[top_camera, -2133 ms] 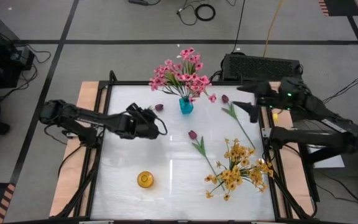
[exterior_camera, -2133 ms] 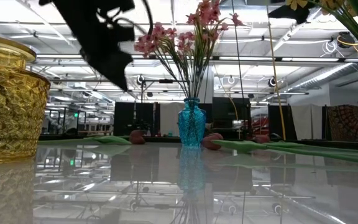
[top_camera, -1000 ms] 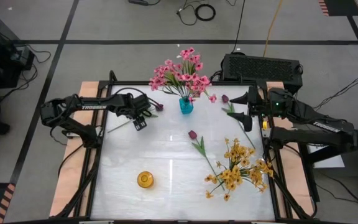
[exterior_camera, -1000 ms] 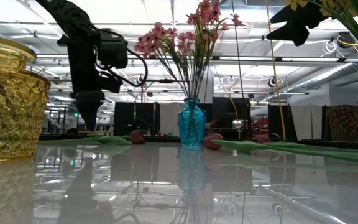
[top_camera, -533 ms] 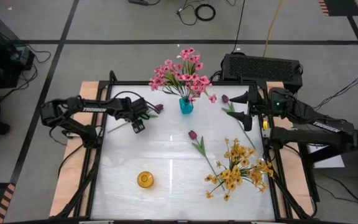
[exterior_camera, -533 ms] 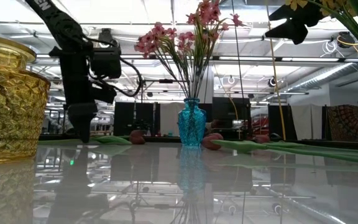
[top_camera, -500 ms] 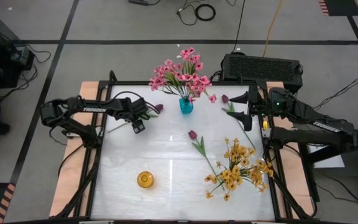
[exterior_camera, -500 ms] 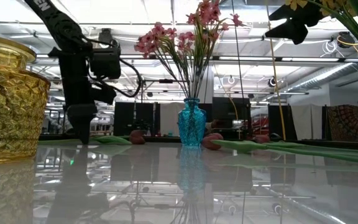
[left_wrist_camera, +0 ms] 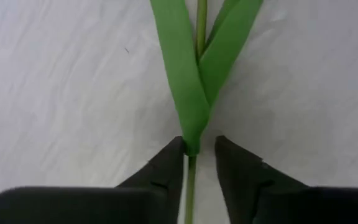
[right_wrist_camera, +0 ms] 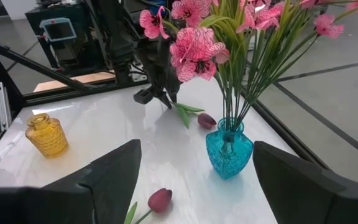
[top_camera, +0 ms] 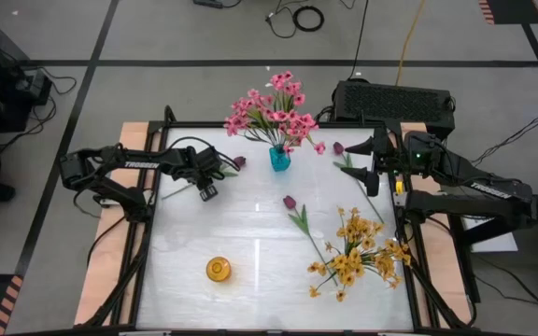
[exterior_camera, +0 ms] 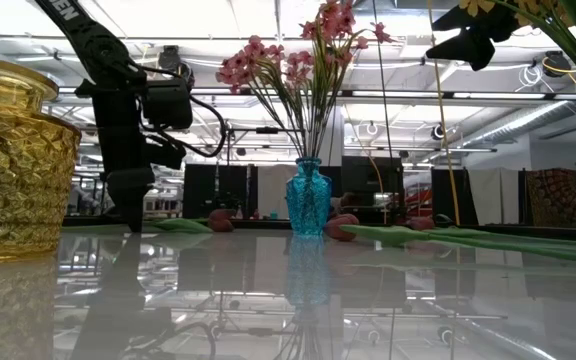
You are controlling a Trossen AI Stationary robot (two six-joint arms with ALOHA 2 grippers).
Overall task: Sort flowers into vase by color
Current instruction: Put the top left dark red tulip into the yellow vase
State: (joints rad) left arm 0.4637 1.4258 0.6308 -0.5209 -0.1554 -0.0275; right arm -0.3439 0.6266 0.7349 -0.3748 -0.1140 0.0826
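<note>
A dark purple tulip with its bud [top_camera: 239,161] lies flat on the table at the far left, and its green leaves [left_wrist_camera: 188,74] fill the left wrist view. My left gripper [left_wrist_camera: 199,146] points down at the table over this tulip's stem. Its fingers are narrowly open, one on each side of the stem. My right gripper [top_camera: 374,159] hangs open and raised at the far right, holding nothing. Pink flowers [top_camera: 274,112] stand in the blue vase [top_camera: 279,157]. The yellow vase [top_camera: 218,270] stands alone near the front. My left gripper comes from above, its fingers across the stem. One fingertip [left_wrist_camera: 174,155] lies against the lower end of the leaves [left_wrist_camera: 191,144]. The other stands a narrow gap away from the stem. The tulip lies flat on the table.
A second tulip [top_camera: 290,202] lies at mid-table and a third [top_camera: 338,147] at the far right. A bunch of yellow flowers [top_camera: 358,252] lies at the near right. Bare white table shows between the yellow vase and the left gripper.
My left gripper has sunk to the table beside the far-left tulip's stem, still pointing down. The tulip has not moved.
</note>
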